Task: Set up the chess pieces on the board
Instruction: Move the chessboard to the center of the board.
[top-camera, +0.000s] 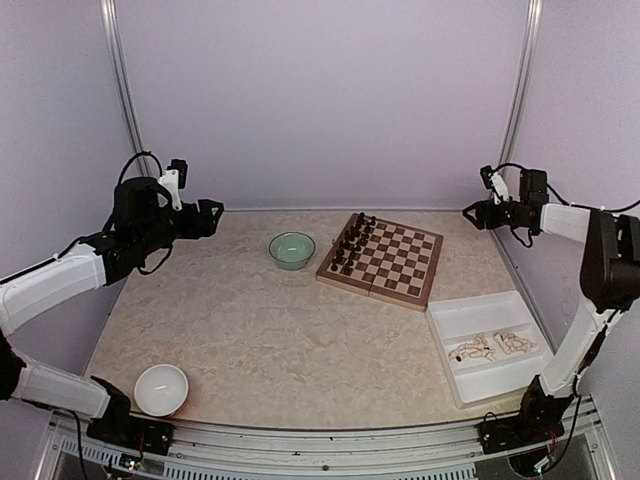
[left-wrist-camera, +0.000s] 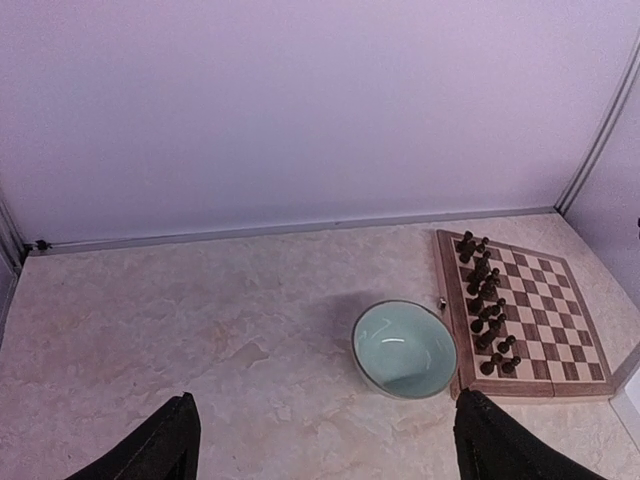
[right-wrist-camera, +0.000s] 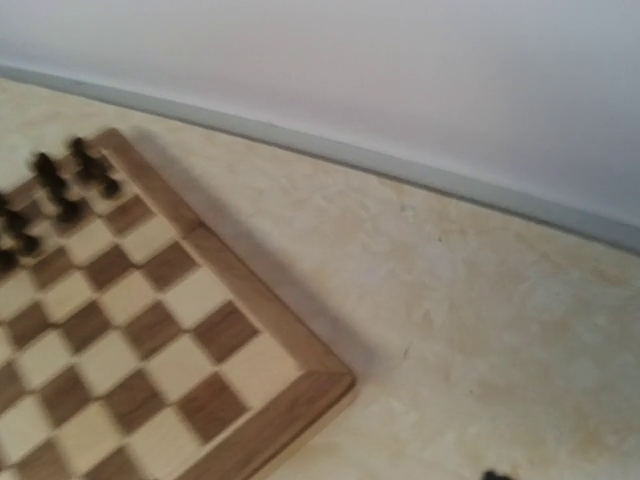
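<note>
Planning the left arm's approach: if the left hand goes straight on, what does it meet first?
The left hand likely meets bare table beside the green bowl first; the bowl lies close to that line, depth unclear.

Checked all three feeds from here and honestly there's nothing I can read. No lettering, logo or number shows on the board (top-camera: 382, 259), the teal bowl (top-camera: 291, 250), the white bowl (top-camera: 161, 389) or the tray (top-camera: 480, 318). The right wrist view is too blurry for fine print anyway.
</note>
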